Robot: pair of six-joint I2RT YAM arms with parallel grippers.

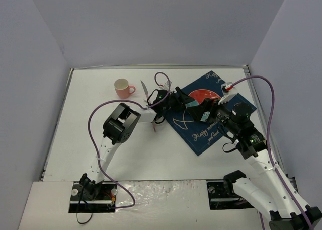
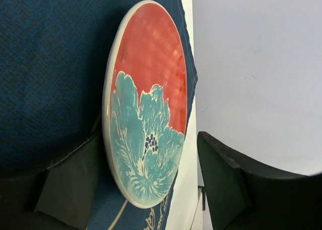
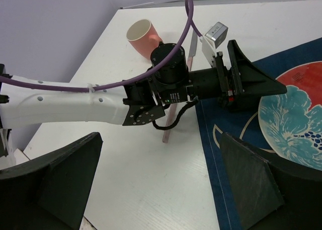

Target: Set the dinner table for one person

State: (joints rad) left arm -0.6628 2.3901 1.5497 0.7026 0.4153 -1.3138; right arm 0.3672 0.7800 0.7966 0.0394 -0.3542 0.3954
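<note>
The white dinner table [image 1: 100, 149] carries a navy printed cloth [image 1: 206, 137] right of centre. A red plate with a teal flower [image 1: 203, 95] lies on the cloth. My left gripper [image 1: 187, 103] is open at the plate's left edge. In the left wrist view the plate [image 2: 146, 104] fills the gap between the spread fingers [image 2: 236, 184]. My right gripper [image 1: 206, 114] is open and empty above the cloth, just in front of the plate. Its view shows the left gripper at the plate [image 3: 297, 124].
A pink cup [image 1: 122, 88] stands at the back left. A knife [image 1: 144, 88] with a pinkish handle [image 3: 169, 122] lies beside it, partly under the left arm. Grey walls close in the table on three sides.
</note>
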